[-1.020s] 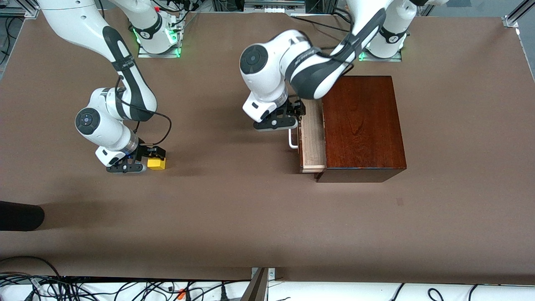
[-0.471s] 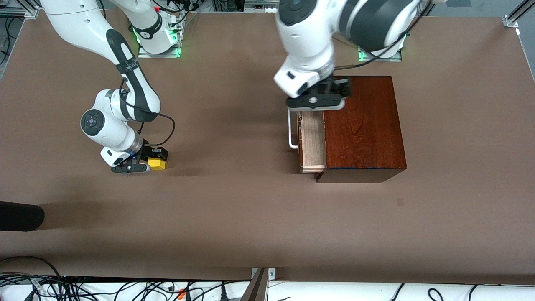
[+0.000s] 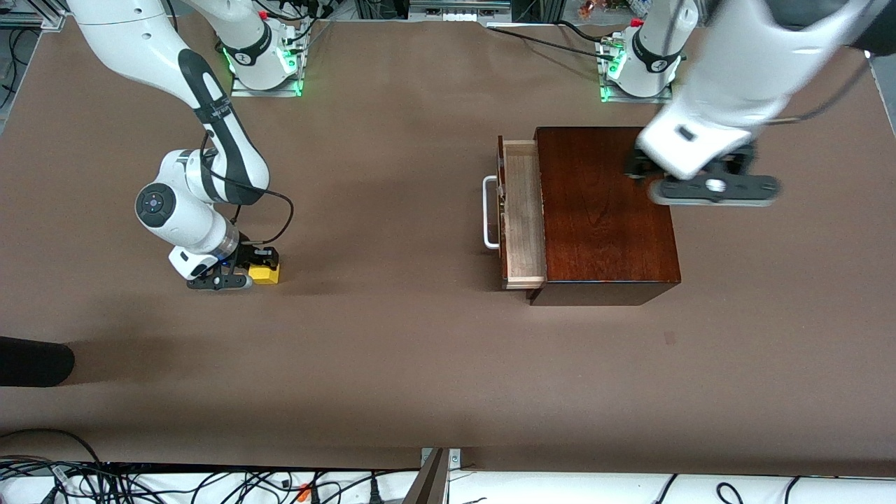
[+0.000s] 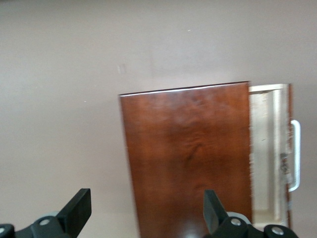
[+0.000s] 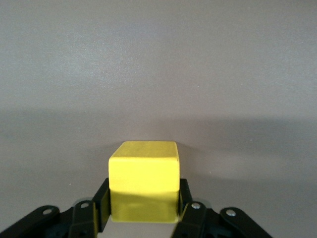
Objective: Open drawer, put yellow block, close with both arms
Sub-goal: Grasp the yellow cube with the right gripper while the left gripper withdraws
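Observation:
The yellow block [image 3: 267,274] rests on the table toward the right arm's end. My right gripper [image 3: 257,271] is shut on it; in the right wrist view the block [image 5: 143,178] fills the gap, with a finger pressed on each side. The dark wooden box [image 3: 602,210] stands toward the left arm's end, and its drawer [image 3: 523,210] is pulled partly out, showing pale wood and the white handle [image 3: 490,213]. My left gripper [image 3: 700,175] is open and empty, up in the air over the box's edge away from the drawer. The left wrist view shows the box [image 4: 188,158] and drawer [image 4: 270,153] below.
A black rounded object [image 3: 35,360] lies at the table's edge at the right arm's end, nearer the front camera. Cables run along the near edge. Open brown table lies between the block and the box.
My left gripper has left the drawer handle, risen and swung over the box toward the left arm's end. The drawer stays partly open. My right gripper has settled around the yellow block.

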You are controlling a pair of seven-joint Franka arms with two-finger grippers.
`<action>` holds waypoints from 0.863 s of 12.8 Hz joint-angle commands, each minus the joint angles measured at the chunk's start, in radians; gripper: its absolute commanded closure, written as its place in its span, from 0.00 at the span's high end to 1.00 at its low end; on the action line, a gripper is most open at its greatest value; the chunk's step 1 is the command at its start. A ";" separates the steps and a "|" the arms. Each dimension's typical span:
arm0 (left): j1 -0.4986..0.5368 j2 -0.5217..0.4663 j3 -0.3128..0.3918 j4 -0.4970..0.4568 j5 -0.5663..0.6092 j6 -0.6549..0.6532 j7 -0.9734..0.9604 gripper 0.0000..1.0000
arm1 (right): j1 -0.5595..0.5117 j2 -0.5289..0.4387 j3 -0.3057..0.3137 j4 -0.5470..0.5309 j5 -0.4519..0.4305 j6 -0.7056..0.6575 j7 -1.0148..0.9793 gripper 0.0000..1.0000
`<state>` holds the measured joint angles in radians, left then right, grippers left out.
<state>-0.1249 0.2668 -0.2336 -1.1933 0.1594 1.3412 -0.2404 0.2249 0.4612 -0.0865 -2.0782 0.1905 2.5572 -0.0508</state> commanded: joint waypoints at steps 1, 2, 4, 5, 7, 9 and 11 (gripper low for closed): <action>-0.009 -0.142 0.169 -0.168 -0.110 0.090 0.169 1.00 | -0.002 -0.027 0.005 0.010 0.012 0.002 -0.038 0.35; -0.009 -0.181 0.218 -0.220 -0.138 0.125 0.208 1.00 | -0.001 -0.042 0.007 0.013 0.010 -0.012 -0.059 0.35; -0.009 -0.250 0.313 -0.345 -0.207 0.218 0.240 1.00 | 0.001 -0.084 0.036 0.035 0.007 -0.072 -0.086 0.35; -0.009 -0.282 0.357 -0.408 -0.259 0.269 0.240 1.00 | 0.001 -0.111 0.050 0.043 0.004 -0.128 -0.098 0.35; -0.006 -0.322 0.396 -0.498 -0.287 0.392 0.254 1.00 | 0.010 -0.174 0.105 0.064 0.000 -0.245 -0.093 0.35; 0.002 -0.328 0.387 -0.499 -0.203 0.404 0.318 1.00 | 0.048 -0.206 0.154 0.113 -0.026 -0.337 -0.090 0.35; 0.019 -0.325 0.375 -0.497 -0.162 0.383 0.319 1.00 | 0.140 -0.200 0.182 0.208 -0.081 -0.405 -0.083 0.35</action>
<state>-0.1206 -0.0268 0.1595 -1.6569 -0.0409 1.7199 0.0532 0.2912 0.2595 0.0813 -1.9459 0.1531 2.2170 -0.1335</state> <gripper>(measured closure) 0.000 0.445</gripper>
